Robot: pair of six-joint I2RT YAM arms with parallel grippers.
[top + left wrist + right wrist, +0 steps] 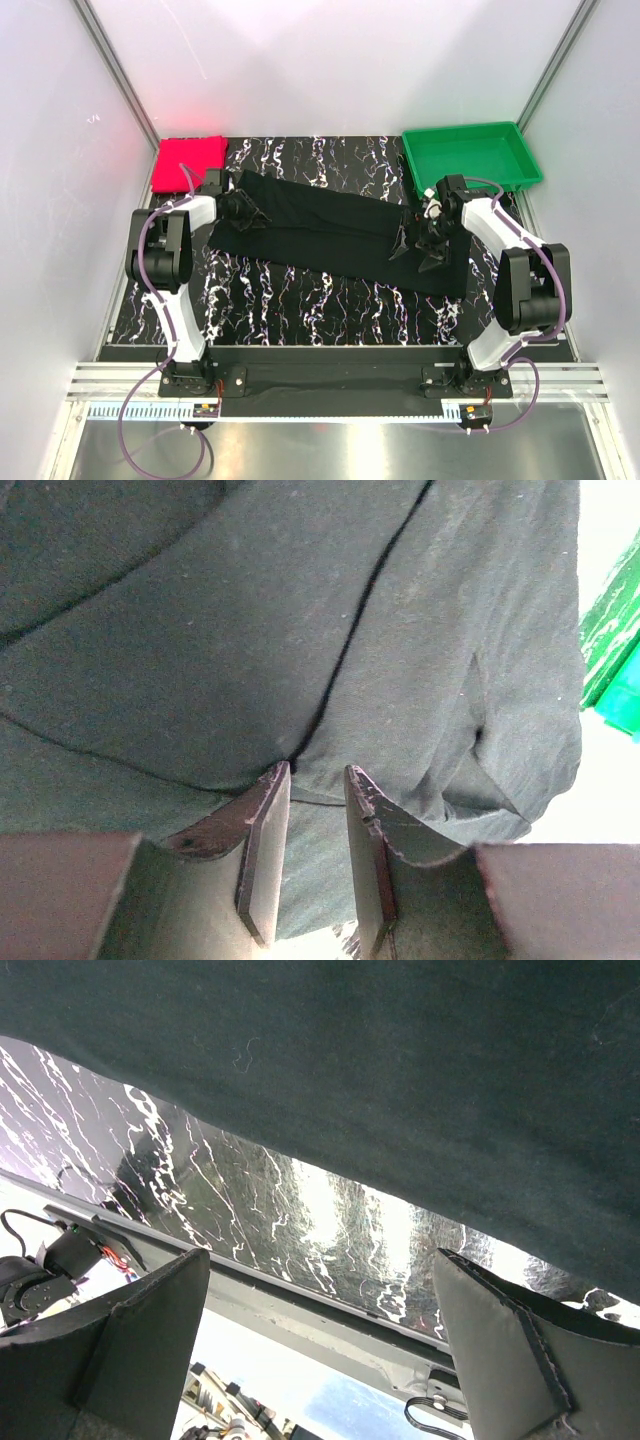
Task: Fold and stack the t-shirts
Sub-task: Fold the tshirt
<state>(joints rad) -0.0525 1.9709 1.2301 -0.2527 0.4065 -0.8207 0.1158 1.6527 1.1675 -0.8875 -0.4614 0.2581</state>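
Observation:
A black t-shirt [330,230] lies spread in a long band across the marbled table [300,300]. At the back left rests a pinkish-red t-shirt [188,162], folded into a square. My left gripper [250,215] is down on the black shirt's left end. In the left wrist view the left gripper [315,770] is open by a narrow gap, with the black t-shirt [200,630] and a fold line at its tips. My right gripper [418,248] hovers over the shirt's right part. In the right wrist view the right gripper [322,1255] stands wide open and empty beside the black t-shirt [400,1060].
A green plastic tray [470,130] stands at the back right, just behind the right arm; the green tray [615,640] shows its corner in the left wrist view. White walls close in three sides. The table's near edge [300,1310] runs a metal rail.

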